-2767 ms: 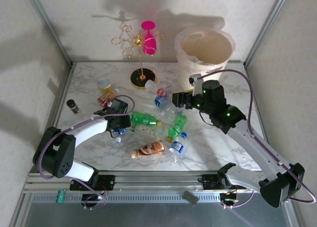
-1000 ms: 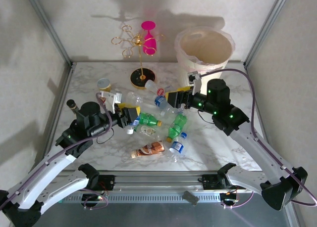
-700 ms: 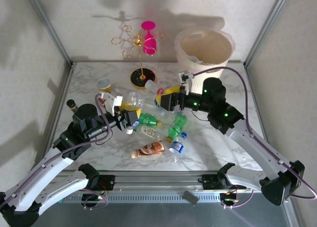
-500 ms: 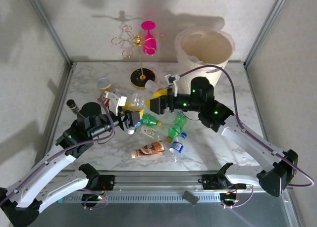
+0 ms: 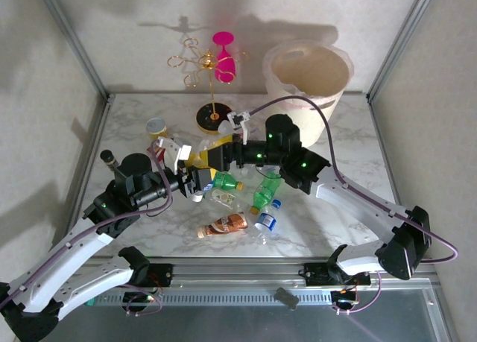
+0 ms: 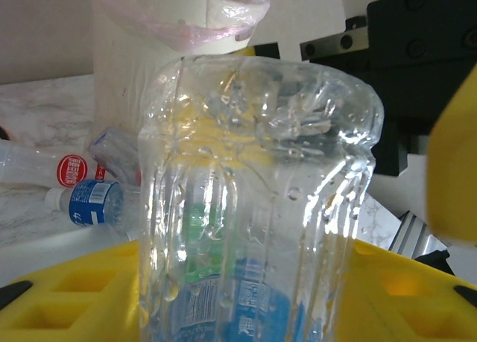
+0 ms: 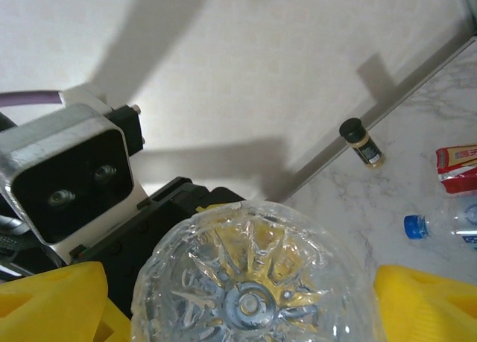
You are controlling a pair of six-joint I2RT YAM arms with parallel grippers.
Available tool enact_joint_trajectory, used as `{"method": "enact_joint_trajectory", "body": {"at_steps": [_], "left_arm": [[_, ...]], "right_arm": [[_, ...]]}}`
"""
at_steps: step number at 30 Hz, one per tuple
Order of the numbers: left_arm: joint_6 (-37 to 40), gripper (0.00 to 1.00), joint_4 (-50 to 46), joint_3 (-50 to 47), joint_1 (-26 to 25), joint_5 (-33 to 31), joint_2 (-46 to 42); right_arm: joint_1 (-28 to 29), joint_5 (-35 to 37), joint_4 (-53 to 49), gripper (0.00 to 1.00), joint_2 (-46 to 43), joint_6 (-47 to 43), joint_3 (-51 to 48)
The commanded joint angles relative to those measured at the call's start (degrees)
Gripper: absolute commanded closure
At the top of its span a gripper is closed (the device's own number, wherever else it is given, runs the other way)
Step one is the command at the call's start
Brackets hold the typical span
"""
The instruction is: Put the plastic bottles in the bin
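Marble-patterned table inside a white-walled enclosure with metal corner posts.

- bin: cream, translucent, upright at upper right of the overhead frame, with a thin plastic liner over its rim. In the left wrist view it stands at upper left, behind the bottle.
- left gripper: left of centre in the overhead frame, closed tight on a clear bottle. Its yellow fingers press both sides of the lower body, where a blue label shows. The bottle is off the table and points away from the wrist camera, base first.
- right gripper: reaches in from the right, directly facing the left one. Jaws spread wide, one yellow finger on each side of the bottle's ribbed base. A gap is clear on the right of that frame; contact on the left side I cannot tell. No grip visible.
- Loose on the table at centre frame, below the two grippers: two green bottles, a copper-brown bottle and a blue-capped bottle.
- Left wrist view, lower left: a red-labelled bottle and a blue-labelled bottle, both lying down.
- gold wire stand with pink glass, top centre.
- yellow tub and dark vial, left side.
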Motion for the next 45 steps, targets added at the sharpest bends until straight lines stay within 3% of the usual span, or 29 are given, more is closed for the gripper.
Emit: {"method": "enact_joint_trajectory", "body": {"at_steps": [1, 4, 10, 13, 19, 26, 29, 34, 36, 45], "left_arm": [[0.8, 0.51, 1.17, 2.45, -0.51, 0.7, -0.47], [0.74, 0.51, 1.37, 2.42, -0.56, 0.75, -0.17], [1.07, 0.51, 1.4, 2.25, -0.76, 1.09, 0.25], [0.83, 0.49, 1.42, 2.24, -0.78, 0.82, 0.55], [-0.01, 0.28, 1.34, 3.04, -0.87, -0.46, 0.67], [-2.14, 0.14, 2.84, 3.77, -0.83, -3.12, -2.4], [-2.74, 0.13, 2.8, 4.01, -0.81, -10.19, -4.85], [-5.49, 0.13, -5.83, 5.85, -0.86, -33.75, -4.29], [-6.86, 0.13, -8.57, 5.24, -0.85, -39.34, -3.78], [-10.48, 0.13, -7.74, -0.64, -0.78, -36.87, -5.19]], "right_arm": [[0.94, 0.81, 0.99, 0.1, 0.52, -0.37, 1.88], [0.97, 1.43, 1.05, 0.13, 0.58, -0.27, 1.71], [0.91, 1.78, 1.7, 0.33, 0.66, 0.23, 1.47], [0.96, 1.92, 1.71, 0.37, 0.64, 0.4, 1.76], [0.93, 2.42, 1.67, 0.43, -0.14, 0.53, 1.95], [-0.08, 13.92, -4.48, 0.44, -4.01, -2.56, 2.4], [-3.16, 18.32, -7.36, 0.46, -6.06, -3.39, 2.35], [-10.97, 25.7, -13.88, 0.48, -8.95, -6.43, 5.81], [-14.36, 27.75, -15.66, 0.48, -9.67, -7.92, 7.92], [-31.34, 31.44, -16.0, 0.48, -8.83, -9.82, 18.05]]}}
